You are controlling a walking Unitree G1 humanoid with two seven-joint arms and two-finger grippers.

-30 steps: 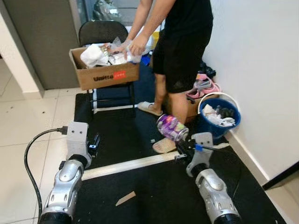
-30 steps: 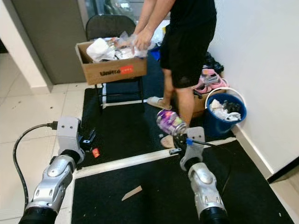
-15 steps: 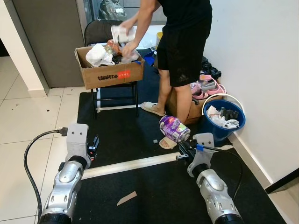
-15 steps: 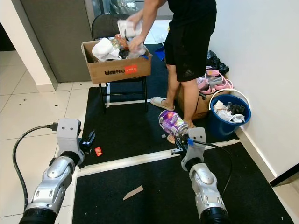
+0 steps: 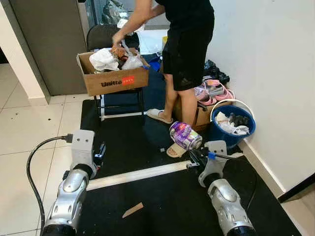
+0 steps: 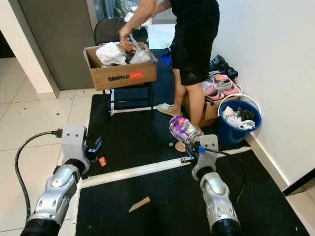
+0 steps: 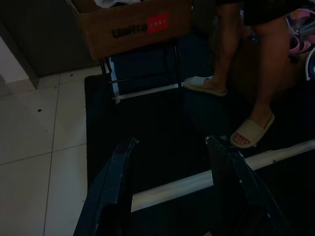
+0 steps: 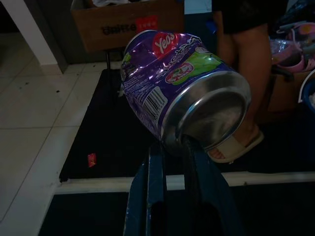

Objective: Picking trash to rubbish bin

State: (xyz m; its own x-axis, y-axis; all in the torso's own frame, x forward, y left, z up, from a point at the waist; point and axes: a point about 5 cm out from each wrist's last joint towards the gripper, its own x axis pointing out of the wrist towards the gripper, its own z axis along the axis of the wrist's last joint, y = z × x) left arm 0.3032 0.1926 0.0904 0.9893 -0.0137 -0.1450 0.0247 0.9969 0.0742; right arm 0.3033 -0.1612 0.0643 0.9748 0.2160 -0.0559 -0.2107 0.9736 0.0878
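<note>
We find the right gripper [image 5: 193,153] raised over the black mat [image 5: 162,196], its 2 fingers [image 8: 162,196] clamped on the rim of a dented purple can [image 5: 185,135]. The can is held in the air, tilted, its silver base facing the wrist camera. It sits just beside a person's sandalled foot [image 5: 174,150] and near the blue bin [image 5: 232,123], which stands against the wall and already holds crumpled trash.

The left gripper [image 7: 172,191] hangs idle over the mat's left part, fingers apart with nothing between them. A pale strip [image 5: 138,174] runs across the mat between the 2 arms and the person. A small brown scrap [image 5: 133,210] lies on the mat near the left arm, and a small red scrap [image 6: 102,161] lies beside the left gripper.

The person [image 5: 184,54], in black, stands on the mat with 1 hand [image 5: 118,38] in a cardboard box [image 5: 110,78] of trash set on a chair [image 5: 106,37]. Pink shoes [image 5: 214,88] lie behind the bin.
</note>
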